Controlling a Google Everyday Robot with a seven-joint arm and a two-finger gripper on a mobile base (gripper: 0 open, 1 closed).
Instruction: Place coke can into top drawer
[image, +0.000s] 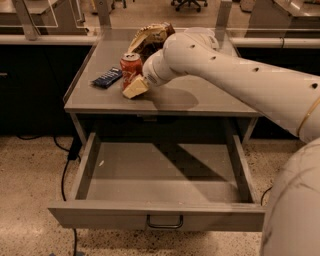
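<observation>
The red coke can (130, 67) stands upright on the tabletop (210, 97), toward its left side, with the hand (134, 86) right against its lower right. Below, the wide grey top drawer (100, 216) is pulled open.

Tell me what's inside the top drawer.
The top drawer holds nothing visible except a pale speck; its front panel hides the nearest floor strip. The tool is at the coke can on the tabletop.

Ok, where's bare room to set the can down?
The top drawer is open, its floor bare between the side walls. The tabletop right of the gripper is bare too. Crowded left side: coke can, blue wrapper, snack bag, gripper beside the can.
</observation>
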